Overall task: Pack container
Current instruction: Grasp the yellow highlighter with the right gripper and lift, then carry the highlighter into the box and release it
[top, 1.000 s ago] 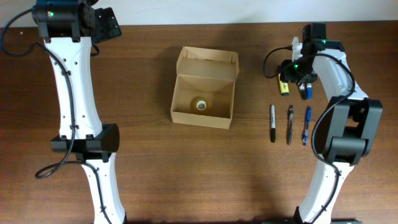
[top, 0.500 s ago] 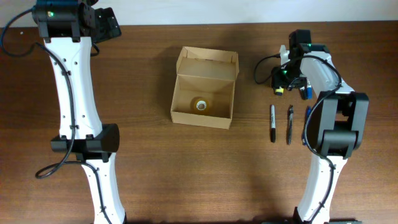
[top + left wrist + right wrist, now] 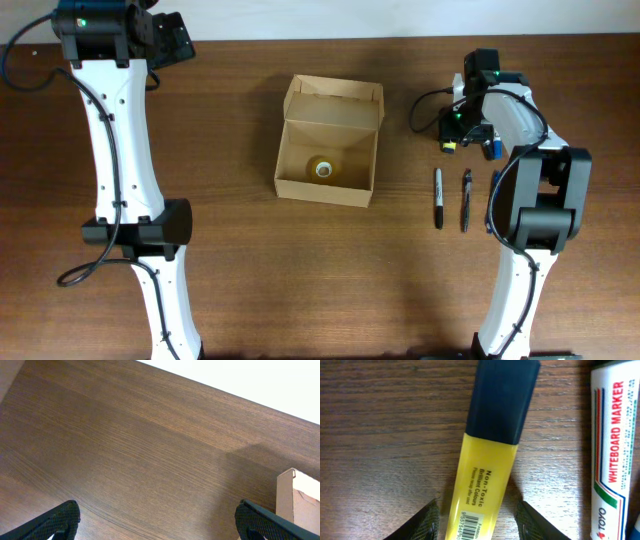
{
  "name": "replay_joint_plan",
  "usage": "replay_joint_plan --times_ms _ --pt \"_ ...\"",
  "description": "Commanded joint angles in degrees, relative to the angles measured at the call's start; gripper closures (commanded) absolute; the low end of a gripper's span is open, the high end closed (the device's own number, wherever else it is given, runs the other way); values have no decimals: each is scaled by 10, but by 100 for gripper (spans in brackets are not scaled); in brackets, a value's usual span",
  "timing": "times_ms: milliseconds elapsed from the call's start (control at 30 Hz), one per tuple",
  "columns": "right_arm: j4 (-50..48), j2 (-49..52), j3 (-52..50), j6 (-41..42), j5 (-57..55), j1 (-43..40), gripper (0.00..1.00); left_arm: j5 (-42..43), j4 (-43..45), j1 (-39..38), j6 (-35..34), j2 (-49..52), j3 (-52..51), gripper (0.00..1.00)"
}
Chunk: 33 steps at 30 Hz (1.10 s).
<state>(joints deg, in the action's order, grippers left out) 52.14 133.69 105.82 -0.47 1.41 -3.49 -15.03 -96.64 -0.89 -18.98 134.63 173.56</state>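
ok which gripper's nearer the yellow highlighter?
Right. The right gripper straddles the yellow highlighter, one finger on each side, not yet clamped. The left gripper hangs open far across the table, on the other side of the cardboard box.

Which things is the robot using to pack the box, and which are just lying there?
In the job:
- container, small roll inside
- yellow highlighter
- right gripper, straddling the highlighter

Just lying there for now, perhaps packed later:
- whiteboard marker
- black marker
- dark pen
- left gripper, open, holding nothing
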Motion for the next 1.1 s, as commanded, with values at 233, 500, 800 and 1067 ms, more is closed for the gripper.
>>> replay_joint_plan --times_ms 233,500,800,1067 --pt "8 35 -2 36 -8 1 92 -2 0 2 9 -5 -3 0" --pt "69 27 68 35 6 2 96 -2 0 2 9 -5 -3 0" --pt "231 16 329 35 10 30 96 -2 0 2 9 -5 -3 0" --pt "367 14 579 -48 9 141 96 -2 0 2 9 -5 -3 0"
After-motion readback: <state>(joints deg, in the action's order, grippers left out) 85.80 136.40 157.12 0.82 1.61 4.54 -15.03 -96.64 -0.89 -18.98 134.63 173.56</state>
